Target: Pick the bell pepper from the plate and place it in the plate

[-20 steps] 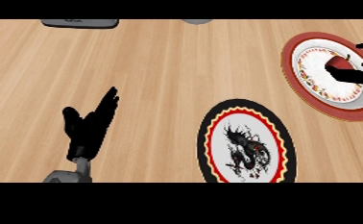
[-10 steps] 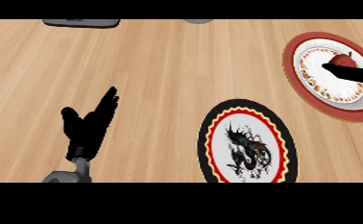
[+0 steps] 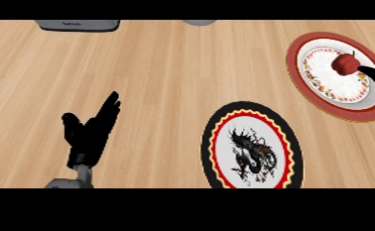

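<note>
**Pepper on its source plate; right hand at the pepper's side**

Bell pepper [image 3: 344, 64] sits on the red-rimmed plate [image 3: 299, 51]. Right hand [image 3: 366, 71] touches it from the right; finger state cannot be told. Black-rimmed plate [image 3: 219, 126], the likely target, lies below-left. Left hand [image 3: 92, 133] rests far left, fingers straight, holding nothing.

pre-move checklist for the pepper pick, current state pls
1. Bell pepper on the red-rimmed plate: ok.
2. Right hand at the pepper: ok, black fingers touch it at the view's right edge.
3. Right hand closed on the pepper: cannot tell, most of the hand is out of view.
4. Black-rimmed dragon plate bare for the drop: ok.
5. Left hand out of the way: ok, open and resting at lower left.
6. Counter between the two plates bare: ok.
</note>
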